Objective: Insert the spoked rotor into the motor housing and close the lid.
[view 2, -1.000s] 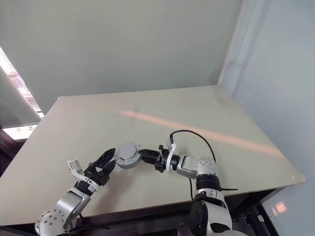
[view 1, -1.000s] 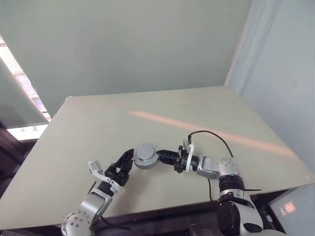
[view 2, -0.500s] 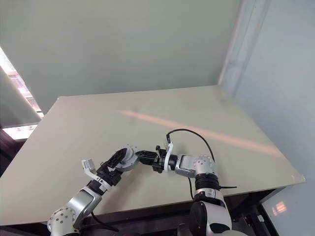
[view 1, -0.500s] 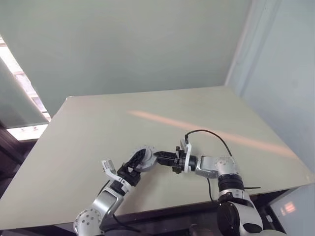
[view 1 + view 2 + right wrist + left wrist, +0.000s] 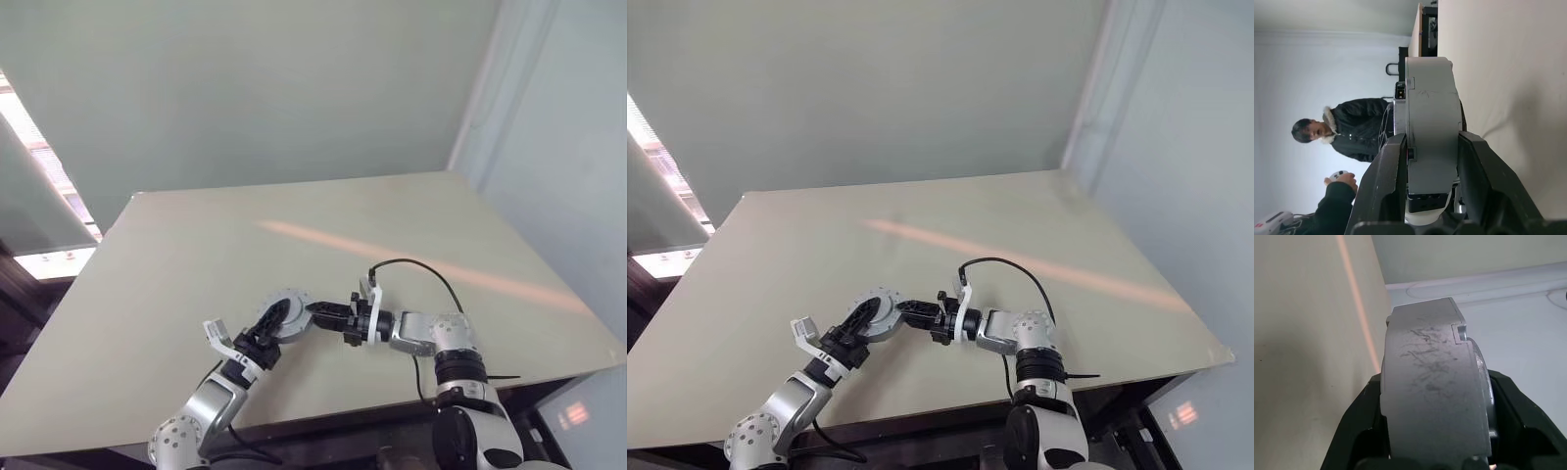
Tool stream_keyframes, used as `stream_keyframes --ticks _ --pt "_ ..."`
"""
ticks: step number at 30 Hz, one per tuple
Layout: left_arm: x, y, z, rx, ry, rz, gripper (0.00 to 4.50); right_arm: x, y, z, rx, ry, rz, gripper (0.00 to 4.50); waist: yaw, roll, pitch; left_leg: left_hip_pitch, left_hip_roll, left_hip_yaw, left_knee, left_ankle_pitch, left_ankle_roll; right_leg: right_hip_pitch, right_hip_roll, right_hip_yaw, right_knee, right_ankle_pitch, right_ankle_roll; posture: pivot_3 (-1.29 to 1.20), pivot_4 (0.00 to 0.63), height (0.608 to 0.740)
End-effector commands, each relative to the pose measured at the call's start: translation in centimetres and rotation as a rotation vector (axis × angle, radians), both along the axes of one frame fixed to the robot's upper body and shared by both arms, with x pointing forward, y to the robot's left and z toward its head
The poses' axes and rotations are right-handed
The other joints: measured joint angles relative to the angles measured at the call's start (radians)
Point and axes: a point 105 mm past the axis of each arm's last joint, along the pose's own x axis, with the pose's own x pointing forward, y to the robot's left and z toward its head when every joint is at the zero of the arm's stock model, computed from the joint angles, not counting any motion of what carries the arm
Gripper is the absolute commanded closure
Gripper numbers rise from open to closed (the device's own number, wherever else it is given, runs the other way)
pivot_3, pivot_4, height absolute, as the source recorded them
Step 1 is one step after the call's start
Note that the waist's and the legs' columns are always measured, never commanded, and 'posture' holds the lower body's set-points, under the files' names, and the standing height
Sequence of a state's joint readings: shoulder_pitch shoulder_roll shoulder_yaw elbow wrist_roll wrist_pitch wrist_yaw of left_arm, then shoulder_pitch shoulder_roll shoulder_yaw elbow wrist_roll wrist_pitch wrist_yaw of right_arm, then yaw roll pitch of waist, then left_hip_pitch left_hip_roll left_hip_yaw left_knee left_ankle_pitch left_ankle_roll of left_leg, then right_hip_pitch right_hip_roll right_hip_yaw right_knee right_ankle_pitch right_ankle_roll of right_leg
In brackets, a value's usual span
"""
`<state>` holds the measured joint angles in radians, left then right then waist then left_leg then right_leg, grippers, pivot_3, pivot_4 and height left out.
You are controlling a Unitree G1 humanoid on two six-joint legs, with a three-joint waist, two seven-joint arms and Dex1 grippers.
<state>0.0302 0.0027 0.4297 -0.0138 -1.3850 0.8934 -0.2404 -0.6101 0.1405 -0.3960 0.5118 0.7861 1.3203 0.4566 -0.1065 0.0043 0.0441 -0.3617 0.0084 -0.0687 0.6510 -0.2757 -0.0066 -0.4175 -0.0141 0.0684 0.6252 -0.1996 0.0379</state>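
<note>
Two black-fingered grippers meet over the near half of a pale wooden table (image 5: pixel 411 225), both clamped on the same round grey disc, the closed motor housing (image 5: pixel 286 311), which is gripped by its rim from opposite sides. In the left eye view the left gripper (image 5: pixel 271 323) reaches in from the near left, its two fingers bracketing the disc's nearer edge, while the right gripper (image 5: pixel 319 314) points leftward, level with the tabletop, and takes the disc on its right-hand edge. The left wrist view shows the housing (image 5: pixel 1432 396) edge-on between that gripper's fingers (image 5: pixel 1359 423), one black pad pressed to each flat face, the scuffed grey rim with a small square notch turned toward the camera. The right wrist view gives the same picture from the other side: the thick grey rim (image 5: pixel 1431 127) sits squeezed between the two black fingers (image 5: pixel 1386 181), the table surface running just beside it. Beyond the disc in that view a person in a dark jacket (image 5: pixel 1359 128) stands well apart from the table, a hand (image 5: pixel 1341 178) holding a small light-coloured controller. A black cable (image 5: pixel 426 269) loops over the tabletop behind the right wrist.
</note>
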Motion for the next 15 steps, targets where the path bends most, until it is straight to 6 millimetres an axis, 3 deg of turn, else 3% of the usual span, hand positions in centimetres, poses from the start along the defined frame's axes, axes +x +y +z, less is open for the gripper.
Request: stream_keyframes --ticks 1,5,7,11,15 --pt "0.4 0.0 0.6 -0.008 -0.025 0.012 2.39 0.7 0.6 2.8 0.077 -0.114 -0.021 1.95 0.0 0.0 0.0 0.0 0.0 0.0 0.0 0.0 0.0 0.0 0.0 0.0 0.0 0.0 0.0 0.0 0.0 0.74" --pt "1.0 0.5 0.9 -0.031 -0.046 0.067 2.45 2.5 -0.2 1.5 -0.032 -0.136 -0.157 0.47 0.0 0.0 0.0 0.0 0.0 0.0 0.0 0.0 0.0 0.0 0.0 0.0 0.0 0.0 0.0 0.0 0.0 0.74" --pt "1.3 0.9 1.2 -0.037 -0.057 0.105 2.45 3.2 -0.6 1.5 -0.066 -0.196 -0.216 0.0 0.0 0.0 0.0 0.0 0.0 0.0 0.0 0.0 0.0 0.0 0.0 0.0 0.0 0.0 0.0 0.0 0.0 0.74" --pt "2.1 2.1 1.3 -0.004 -0.068 0.194 2.45 3.6 -0.9 1.9 -0.113 -0.328 -0.256 0.0 0.0 0.0 0.0 0.0 0.0 0.0 0.0 0.0 0.0 0.0 0.0 0.0 0.0 0.0 0.0 0.0 0.0 0.74" --pt "3.9 6.1 1.7 0.183 -0.092 0.437 2.45 3.6 -1.5 2.8 -0.279 -0.699 -0.295 0.0 0.001 0.0 0.0 0.0 0.0 0.0 0.0 0.0 0.0 0.0 0.0 0.0 0.0 0.0 0.0 0.0 0.0 0.74"
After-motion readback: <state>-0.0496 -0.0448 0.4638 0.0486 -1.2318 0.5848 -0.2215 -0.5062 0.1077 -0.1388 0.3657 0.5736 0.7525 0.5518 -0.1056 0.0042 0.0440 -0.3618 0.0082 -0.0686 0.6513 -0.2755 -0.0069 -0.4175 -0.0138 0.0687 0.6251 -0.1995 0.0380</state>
